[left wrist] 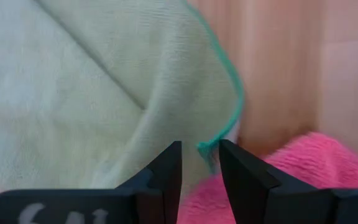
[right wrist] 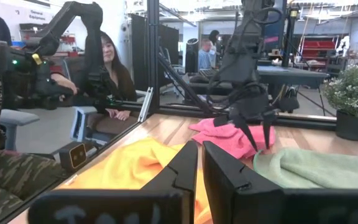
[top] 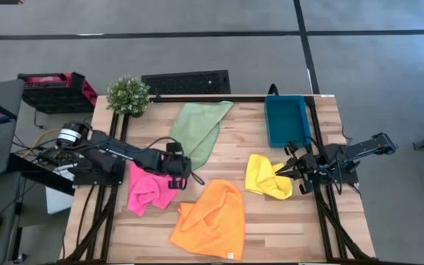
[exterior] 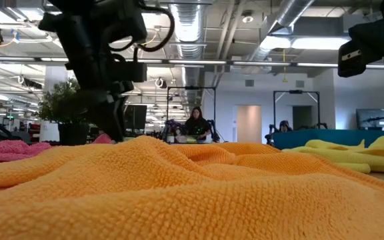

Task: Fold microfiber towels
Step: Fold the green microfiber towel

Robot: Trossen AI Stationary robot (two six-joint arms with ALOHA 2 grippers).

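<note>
The left gripper (top: 191, 177) is lowered to the table at the near corner of the sage green towel (top: 199, 128), just where that cloth meets the hot pink towel (top: 148, 188); in the left wrist view its fingers (left wrist: 166, 171) are seen slightly parted, with the green hemmed corner (left wrist: 207, 148) lying in the narrow gap but not clamped. The pink towel is bunched beside this arm, and the orange towel (top: 212, 217) is spread at the front edge of the table (top: 293, 228). The yellow towel (top: 265, 177) is crumpled near the right side, in front of the teal bin (top: 286, 121). The right gripper (top: 288, 171) is held high above the yellow towel, its fingers nearly together and holding nothing. A potted plant (top: 129, 95) is placed at the far left corner.
</note>
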